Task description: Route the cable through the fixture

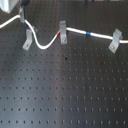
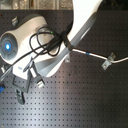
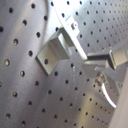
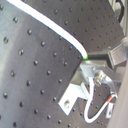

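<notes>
White cable (image 1: pixel 75 31) in pincer (image 1: pixel 23 15)

A black perforated board (image 1: pixel 65 90) carries everything — three grey metal clips stand on it in the first exterior view, at ten (image 1: pixel 28 39), twelve (image 1: pixel 62 30) and two o'clock (image 1: pixel 116 40) — and the white cable (image 1: pixel 47 44) threads among them.

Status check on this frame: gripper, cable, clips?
Gripper at top edge, jaw state unclear. Cable runs past three clips, red band at middle clip. Nothing blocking on board.
</notes>
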